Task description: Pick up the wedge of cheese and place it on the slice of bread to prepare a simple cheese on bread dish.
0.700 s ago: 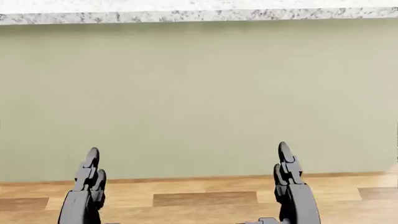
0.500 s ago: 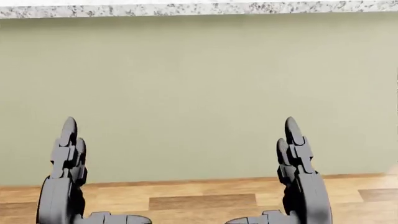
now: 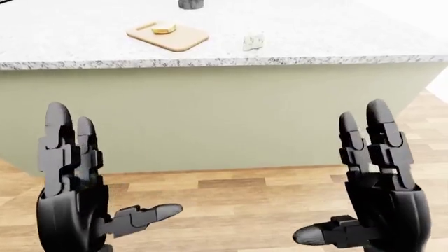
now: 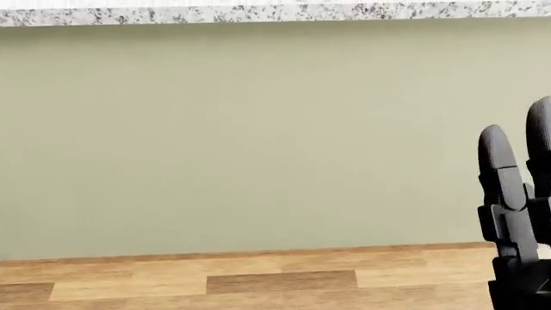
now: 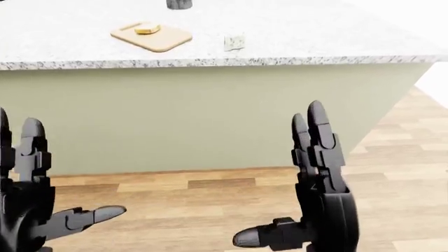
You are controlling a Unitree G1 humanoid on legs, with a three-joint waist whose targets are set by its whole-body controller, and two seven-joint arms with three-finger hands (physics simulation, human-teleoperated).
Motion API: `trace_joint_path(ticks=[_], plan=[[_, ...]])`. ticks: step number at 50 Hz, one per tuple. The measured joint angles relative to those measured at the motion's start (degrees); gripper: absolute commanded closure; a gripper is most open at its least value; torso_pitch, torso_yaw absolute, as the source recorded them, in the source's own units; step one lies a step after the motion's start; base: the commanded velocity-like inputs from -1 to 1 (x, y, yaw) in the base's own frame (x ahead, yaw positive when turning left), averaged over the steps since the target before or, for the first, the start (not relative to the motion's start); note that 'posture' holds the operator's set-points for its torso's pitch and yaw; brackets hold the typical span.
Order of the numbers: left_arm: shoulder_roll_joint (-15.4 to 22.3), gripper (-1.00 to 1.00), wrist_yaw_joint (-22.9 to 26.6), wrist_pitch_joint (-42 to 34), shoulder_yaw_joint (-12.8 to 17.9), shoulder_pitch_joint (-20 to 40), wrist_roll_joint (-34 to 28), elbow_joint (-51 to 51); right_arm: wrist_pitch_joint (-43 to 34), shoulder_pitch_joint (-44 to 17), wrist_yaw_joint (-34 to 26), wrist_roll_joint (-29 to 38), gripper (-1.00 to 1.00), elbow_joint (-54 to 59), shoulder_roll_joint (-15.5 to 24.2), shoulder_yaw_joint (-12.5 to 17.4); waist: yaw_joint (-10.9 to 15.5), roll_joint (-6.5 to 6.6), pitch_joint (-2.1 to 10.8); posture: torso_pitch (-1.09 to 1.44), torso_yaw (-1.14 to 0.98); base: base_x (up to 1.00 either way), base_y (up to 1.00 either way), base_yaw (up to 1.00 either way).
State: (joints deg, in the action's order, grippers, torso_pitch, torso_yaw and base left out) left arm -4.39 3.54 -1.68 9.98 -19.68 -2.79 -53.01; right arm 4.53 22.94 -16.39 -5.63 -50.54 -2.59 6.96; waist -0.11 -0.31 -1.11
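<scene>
Two dark three-fingered hands are raised over the wooden floor [image 3: 231, 205], below the table edge: the left hand [image 3: 73, 194] and the right hand [image 3: 382, 194], each with fingers spread apart and thumb pointing inward, holding nothing. On the speckled table [image 3: 315, 37], a wooden cutting board [image 3: 168, 35] carries the slice of bread [image 3: 163, 28]. The pale wedge of cheese [image 3: 252, 41] sits just right of the board, apart from it. A dark object [image 3: 190, 4] is cropped at the top edge.
</scene>
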Motion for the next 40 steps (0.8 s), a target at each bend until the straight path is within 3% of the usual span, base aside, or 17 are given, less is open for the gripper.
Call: trace_joint_path(ticks=[6, 16, 22, 26, 30, 35, 40], plan=[[-0.5, -1.00, 1.2, 2.7, 0.5, -3.1, 1.9, -5.9, -0.5, 2.4, -3.6, 1.0, -1.00, -5.9, -0.2, -1.7, 0.1, 0.02, 0.04, 0.00, 0.00, 0.00, 0.00, 0.00], [4.3, -1.00, -3.1, 8.6, 0.3, -7.2, 4.6, -4.8, -3.5, 0.9, -4.2, 1.9, -1.00, -6.3, -1.5, 0.7, 0.1, 0.13, -0.45, 0.00, 0.00, 0.00, 0.00, 0.00], [4.6, -1.00, -4.0, 8.6, -0.1, -6.8, 4.7, -5.1, -5.0, 0.1, -2.9, 2.6, -1.00, -5.6, -1.7, 0.8, 0.2, 0.32, -0.35, 0.00, 0.00, 0.00, 0.00, 0.00], [4.4, -1.00, -3.5, 8.5, 0.4, -7.0, 4.6, -4.9, -5.3, 0.1, -2.4, -0.4, -1.00, -6.7, -2.3, 4.2, 0.3, 0.33, -0.31, 0.00, 0.00, 0.00, 0.00, 0.00], [4.7, -1.00, -0.1, 9.8, 2.5, -9.6, 5.1, -4.8, -3.8, 0.6, -0.8, -3.5, -1.00, -7.7, -1.2, 6.8, 0.2, 0.30, -0.23, 0.00, 0.00, 0.00, 0.00, 0.00], [9.8, -1.00, -1.0, 14.9, 11.1, -16.0, 13.9, -4.5, -2.0, 2.0, 0.9, -6.0, -1.00, -7.4, 1.2, 8.3, 0.2, 0.30, -0.43, 0.00, 0.00, 0.00, 0.00, 0.00], [11.6, -1.00, -3.9, 17.5, 9.4, -17.0, 16.2, -5.2, -1.4, 2.2, 2.4, -6.1, -1.00, -7.3, 2.2, 7.5, 0.3, 0.27, -0.46, 0.00, 0.00, 0.00, 0.00, 0.00]])
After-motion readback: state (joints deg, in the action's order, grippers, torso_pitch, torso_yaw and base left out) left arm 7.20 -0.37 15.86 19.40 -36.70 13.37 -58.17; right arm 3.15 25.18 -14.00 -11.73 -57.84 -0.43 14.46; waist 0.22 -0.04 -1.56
